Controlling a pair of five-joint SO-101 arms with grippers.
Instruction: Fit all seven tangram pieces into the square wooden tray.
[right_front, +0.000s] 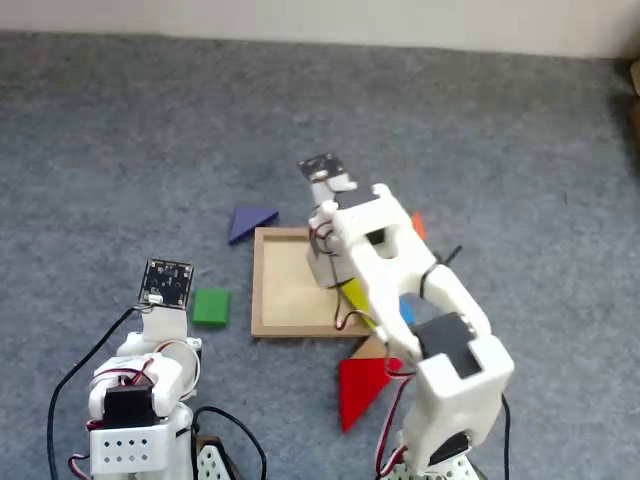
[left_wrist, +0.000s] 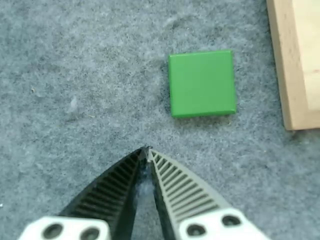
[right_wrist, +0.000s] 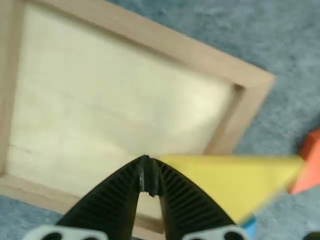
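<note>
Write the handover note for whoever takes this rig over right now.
Left pincer: shut, empty, over the carpet by the green square.
Right pincer: shut, empty, by the yellow triangle, at the tray rim.
Done: no piece seen in the tray.
Loose: green square left of the tray, purple triangle off its far left corner, red triangle by the right arm's base, orange piece partly hidden.
Left: seat yellow, then the rest.

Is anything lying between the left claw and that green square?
Nothing visible does. Only bare grey carpet lies between the left gripper and the green square. The wooden tray sits beside the square, apart from it.
</note>
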